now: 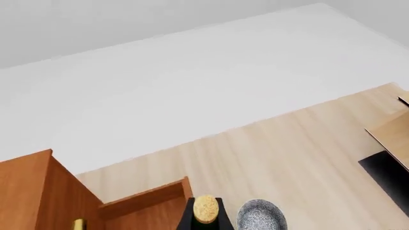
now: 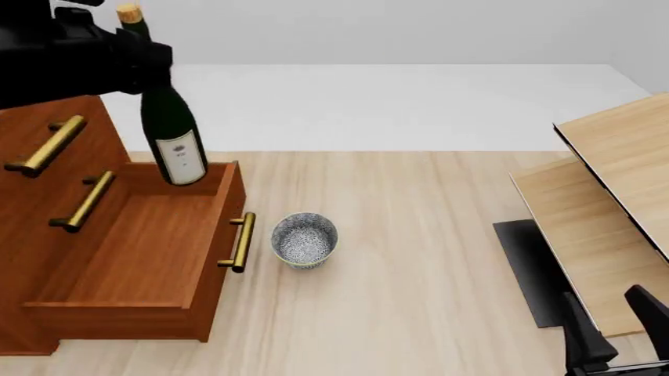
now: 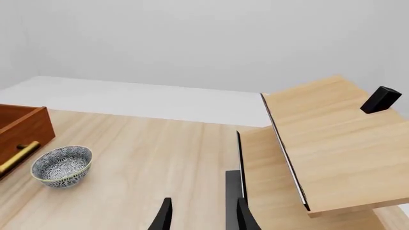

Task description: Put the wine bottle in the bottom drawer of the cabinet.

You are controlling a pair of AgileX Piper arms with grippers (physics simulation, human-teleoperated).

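Bright, even, diffuse light fills all three rendered views, with no glare and no blur; edges stay crisp out to the corners. The pale light-wood floor carries only faint contact shade, slightly darker at six o'clock beneath the open reddish-brown wooden drawer box.

1. From my seat the bottom drawer stands pulled out of the cabinet; its box is open from above, bare wood inside.
2. Above the drawer's rear end hangs the wine bottle, gripped at the neck by the left gripper; I count that the one thing over the opening.
3. Just right of the drawer's brass handle sits the speckled bowl, narrowing the passage along the drawer front.
4. Right of the bowl, open floor to the pale wood furniture, which blocks the far right; the right gripper sits beside it, fingers apart.
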